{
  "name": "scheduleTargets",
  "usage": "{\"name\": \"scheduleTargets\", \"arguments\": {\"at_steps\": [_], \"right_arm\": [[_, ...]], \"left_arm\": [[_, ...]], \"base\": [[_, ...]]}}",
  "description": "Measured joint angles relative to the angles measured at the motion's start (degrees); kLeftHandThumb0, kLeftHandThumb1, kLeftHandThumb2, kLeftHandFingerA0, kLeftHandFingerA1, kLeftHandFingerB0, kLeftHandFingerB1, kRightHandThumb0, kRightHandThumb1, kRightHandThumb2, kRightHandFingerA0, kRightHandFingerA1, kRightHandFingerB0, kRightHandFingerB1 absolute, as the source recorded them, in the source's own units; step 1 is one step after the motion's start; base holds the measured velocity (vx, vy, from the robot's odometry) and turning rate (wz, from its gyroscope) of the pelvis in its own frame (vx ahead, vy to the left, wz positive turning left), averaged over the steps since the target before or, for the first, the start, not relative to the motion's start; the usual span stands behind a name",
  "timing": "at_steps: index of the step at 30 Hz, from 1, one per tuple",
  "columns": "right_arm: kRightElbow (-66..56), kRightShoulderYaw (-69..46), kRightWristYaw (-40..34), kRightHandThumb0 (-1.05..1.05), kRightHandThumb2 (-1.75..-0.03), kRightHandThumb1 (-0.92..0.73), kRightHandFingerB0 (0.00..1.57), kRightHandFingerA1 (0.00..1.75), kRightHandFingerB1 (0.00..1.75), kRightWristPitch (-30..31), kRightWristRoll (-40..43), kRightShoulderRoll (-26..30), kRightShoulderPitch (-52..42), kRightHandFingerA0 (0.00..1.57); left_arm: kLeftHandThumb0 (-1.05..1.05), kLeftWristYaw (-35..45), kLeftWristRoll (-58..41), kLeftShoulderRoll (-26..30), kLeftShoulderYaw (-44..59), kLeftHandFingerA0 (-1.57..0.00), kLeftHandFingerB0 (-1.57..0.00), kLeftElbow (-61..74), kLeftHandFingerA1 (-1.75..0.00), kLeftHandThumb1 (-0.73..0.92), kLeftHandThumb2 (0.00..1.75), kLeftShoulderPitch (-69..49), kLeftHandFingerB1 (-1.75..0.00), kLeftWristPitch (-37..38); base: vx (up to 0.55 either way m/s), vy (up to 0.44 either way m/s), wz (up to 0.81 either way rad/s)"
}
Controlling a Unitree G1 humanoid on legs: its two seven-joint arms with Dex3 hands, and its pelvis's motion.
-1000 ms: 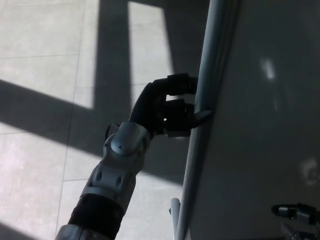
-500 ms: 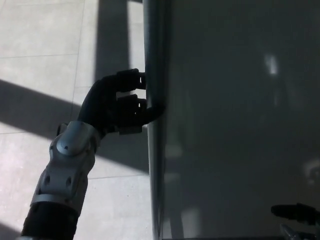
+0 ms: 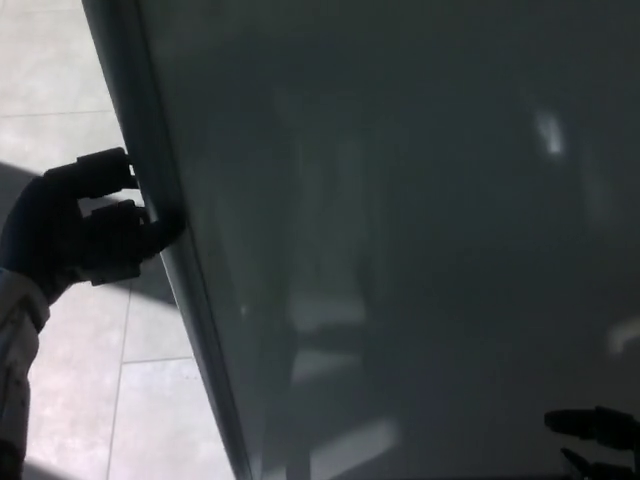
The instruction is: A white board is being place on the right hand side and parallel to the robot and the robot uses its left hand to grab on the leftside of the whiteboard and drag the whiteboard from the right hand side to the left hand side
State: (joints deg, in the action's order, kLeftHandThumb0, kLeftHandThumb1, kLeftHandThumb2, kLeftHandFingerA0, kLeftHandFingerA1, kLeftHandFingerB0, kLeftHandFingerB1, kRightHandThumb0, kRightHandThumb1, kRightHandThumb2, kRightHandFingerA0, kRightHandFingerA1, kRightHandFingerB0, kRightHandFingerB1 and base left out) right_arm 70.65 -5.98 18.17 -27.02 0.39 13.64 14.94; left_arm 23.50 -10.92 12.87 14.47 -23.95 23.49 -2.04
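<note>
- Whiteboard (image 3: 400, 250) fills most of view, tilted, left frame edge over the floor (image 3: 60, 80).
- Left hand (image 3: 80, 225): fingers (image 3: 100, 172) clenched on that edge.
- Right hand (image 3: 595, 430): fingers' state unclear.
- Risk: thin edge grip may slip; tilt could tip board.

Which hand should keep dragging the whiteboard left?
Left. The left hand is clamped on the whiteboard frame's left edge; the right hand barely shows at the bottom corner, off the frame.
</note>
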Motion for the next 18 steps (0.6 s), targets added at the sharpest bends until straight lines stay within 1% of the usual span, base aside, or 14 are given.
{"name": "scheduleTargets", "arguments": {"at_steps": [1, 2, 7, 8, 9, 10, 11, 12, 16, 17, 18], "right_arm": [[0.0, -0.2, 0.0, -0.50, -0.61, -0.63, 0.61, 0.64, 0.44, 0.2, 0.1, 0.0, 0.0, 0.91], [0.0, -0.2, 0.0, -0.50, -0.60, -0.63, 0.62, 0.64, 0.44, 0.2, 0.1, 0.0, 0.0, 0.91], [0.0, -0.4, -0.2, -0.51, -0.61, -0.62, 0.61, 0.64, 0.44, 0.3, 0.1, -0.1, 0.0, 0.91], [0.0, -0.4, -0.2, -0.51, -0.92, -0.54, 0.54, 0.76, 0.59, 0.3, 0.1, -0.1, 0.0, 0.87], [0.0, -0.3, -0.2, -0.51, -0.92, -0.54, 0.54, 0.76, 0.59, 0.3, 0.1, -0.2, 0.0, 0.87], [0.0, -0.3, -0.3, -0.46, -0.60, -0.65, 0.62, 0.65, 0.44, 0.3, 0.1, -0.3, 0.0, 0.91], [0.0, -0.4, -0.3, -0.47, -0.60, -0.65, 0.61, 0.65, 0.44, 0.3, 0.1, -0.4, 0.0, 0.91], [0.0, -0.4, -0.3, -0.50, -0.61, -0.63, 0.60, 0.65, 0.44, 0.3, 0.1, -0.4, 0.0, 0.90], [0.0, -0.3, -0.5, -0.50, -0.61, -0.63, 0.61, 0.65, 0.44, 0.3, 0.0, -0.4, 0.0, 0.91], [0.0, -0.3, -0.6, -0.49, -0.61, -0.63, 0.62, 0.64, 0.44, 0.3, 0.0, -0.4, 0.0, 0.91], [0.0, -0.3, -0.7, -0.52, -0.91, -0.54, 0.56, 0.75, 0.59, 0.4, 0.0, -0.4, 0.0, 0.87]], "left_arm": [[-0.19, 0.5, -0.5, 1.0, 0.9, -0.99, -0.89, 0.7, -0.92, 0.67, 0.60, -1.0, -0.58, -0.2], [-0.17, 0.7, -0.9, 1.3, 1.5, -1.02, -0.90, 1.2, -0.87, 0.67, 0.60, -1.6, -0.59, -0.5], [-0.17, 1.1, -3.4, 2.7, 5.6, -1.04, -0.91, 3.8, -0.86, 0.67, 0.60, -5.3, -0.59, -2.6], [-0.14, 1.1, -3.7, 2.9, 6.2, -0.97, -0.85, 4.0, -0.93, 0.71, 0.64, -5.7, -0.66, -3.0], [-0.14, 1.0, -3.9, 3.2, 6.6, -0.97, -0.85, 5.0, -0.93, 0.71, 0.64, -6.6, -0.66, -3.3], [-0.12, 0.9, -4.0, 3.4, 7.0, -0.92, -0.85, 6.0, -1.00, 0.74, 0.64, -7.6, -0.65, -3.6], [-0.11, 0.8, -4.2, 3.7, 7.5, -0.93, -0.85, 6.8, -0.97, 0.74, 0.63, -8.6, -0.65, -3.8], [-0.08, 0.8, -4.4, 4.1, 7.9, -0.90, -0.80, 7.3, -0.98, 0.77, 0.62, -9.2, -0.66, -3.9], [-0.05, 0.9, -5.9, 5.8, 9.7, -0.89, -0.79, 7.7, -0.99, 0.76, 0.62, -11.0, -0.67, -4.6], [-0.04, 0.9, -6.2, 6.2, 10.1, -0.83, -0.74, 7.6, -1.11, 0.82, 0.66, -11.2, -0.72, -4.8], [-0.03, 1.0, -6.4, 6.6, 10.3, -0.86, -0.77, 7.4, -1.00, 0.79, 0.63, -11.3, -0.66, -5.0]], "base": [[0.00, 0.000, 0.00], [0.00, 0.000, 0.00], [0.00, 0.000, 0.02], [0.00, 0.000, 0.12], [0.00, 0.000, 0.06], [0.00, 0.000, 0.00], [0.00, 0.000, 0.00], [0.00, 0.000, 0.00], [0.00, 0.000, 0.00], [0.00, 0.000, 0.00], [0.00, 0.000, 0.00]]}}
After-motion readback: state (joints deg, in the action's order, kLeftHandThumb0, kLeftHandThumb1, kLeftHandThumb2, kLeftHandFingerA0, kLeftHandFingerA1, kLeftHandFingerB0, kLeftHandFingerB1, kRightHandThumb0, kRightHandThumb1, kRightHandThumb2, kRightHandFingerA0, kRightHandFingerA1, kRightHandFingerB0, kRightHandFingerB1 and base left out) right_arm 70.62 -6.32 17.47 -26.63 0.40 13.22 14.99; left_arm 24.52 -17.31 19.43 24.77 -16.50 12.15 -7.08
